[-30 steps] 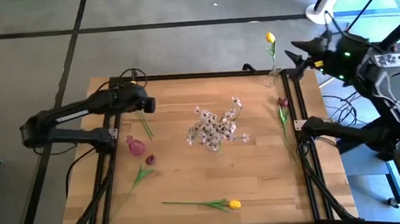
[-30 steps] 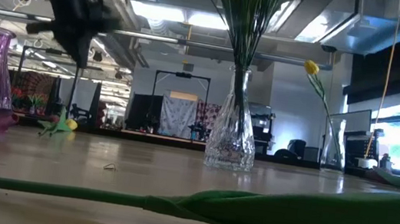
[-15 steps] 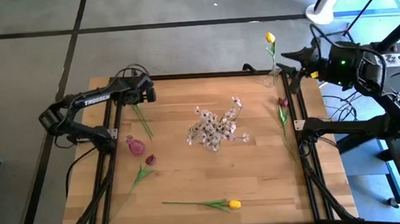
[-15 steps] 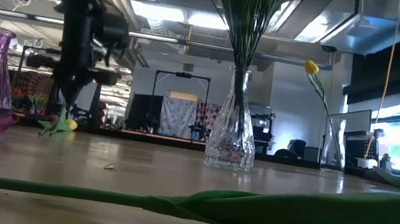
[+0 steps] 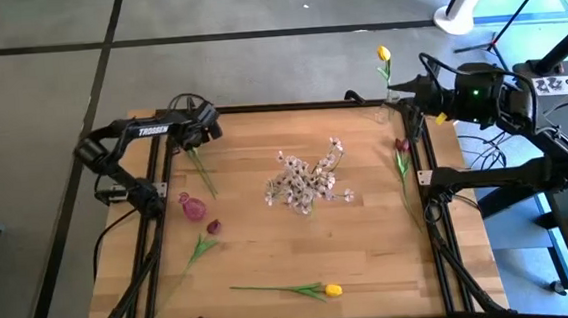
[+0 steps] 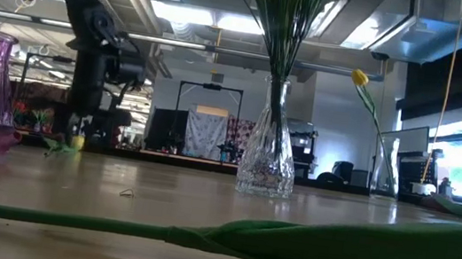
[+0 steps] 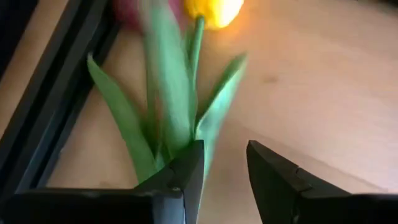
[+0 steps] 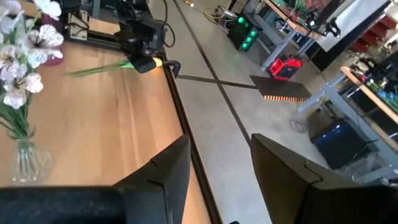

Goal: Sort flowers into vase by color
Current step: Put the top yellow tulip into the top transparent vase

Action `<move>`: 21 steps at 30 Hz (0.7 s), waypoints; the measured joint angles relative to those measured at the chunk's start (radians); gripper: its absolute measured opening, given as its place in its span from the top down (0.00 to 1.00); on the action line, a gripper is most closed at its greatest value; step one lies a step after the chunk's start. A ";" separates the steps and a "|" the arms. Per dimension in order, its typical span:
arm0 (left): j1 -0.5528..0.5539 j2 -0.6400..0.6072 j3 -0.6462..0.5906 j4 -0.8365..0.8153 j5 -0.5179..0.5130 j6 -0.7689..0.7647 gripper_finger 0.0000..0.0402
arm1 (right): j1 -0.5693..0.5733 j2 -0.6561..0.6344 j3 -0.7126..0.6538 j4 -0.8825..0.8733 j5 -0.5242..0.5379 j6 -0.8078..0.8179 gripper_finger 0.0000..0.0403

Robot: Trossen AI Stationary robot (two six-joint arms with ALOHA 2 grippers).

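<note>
A yellow tulip [image 7: 214,9] lies on the table by the far left corner, its stem [image 5: 203,172] pointing toward the near edge. My left gripper [image 7: 224,146] stands open just above its leaves [image 7: 174,112], close to the far edge [image 5: 207,126]. My right gripper [image 8: 219,140] is open and holds nothing. It hovers at the far right corner [image 5: 405,95], beside a slim clear vase [image 6: 384,172] that holds another yellow tulip [image 5: 384,54]. A clear vase [image 5: 301,183] of pale blossoms stands mid-table. A purple vase [image 5: 193,206] stands at the left. My left gripper points down at the lying yellow tulip. One fingertip [image 7: 189,158] stands against a leaf [image 7: 158,155] near where the leaves join the stem. Whether it touches the leaf, I cannot tell.
A dark tulip [image 5: 214,226] lies next to the purple vase. Another dark tulip [image 5: 401,146] lies along the right rail. A third yellow tulip [image 5: 331,290] lies near the front edge. Black frame rails [image 5: 159,238] run down both sides of the tabletop.
My left gripper has moved toward the table's far edge and come down lower, while the yellow tulip's stem has stayed where it lay. My right arm has swung slightly toward the near edge, its gripper staying by the far right corner.
</note>
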 joint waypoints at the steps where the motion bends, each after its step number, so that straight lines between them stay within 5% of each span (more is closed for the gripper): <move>1: 0.009 0.009 0.000 -0.009 0.012 -0.013 0.71 | 0.000 0.000 0.000 0.000 0.000 -0.006 0.58; 13: -0.093 -0.109 0.000 -0.186 -0.042 -0.112 0.73 | 0.000 -0.002 0.000 -0.019 0.028 -0.055 0.58; 21: -0.038 -0.045 -0.001 -0.130 -0.053 -0.107 0.73 | 0.000 -0.002 0.000 -0.020 0.055 -0.060 0.58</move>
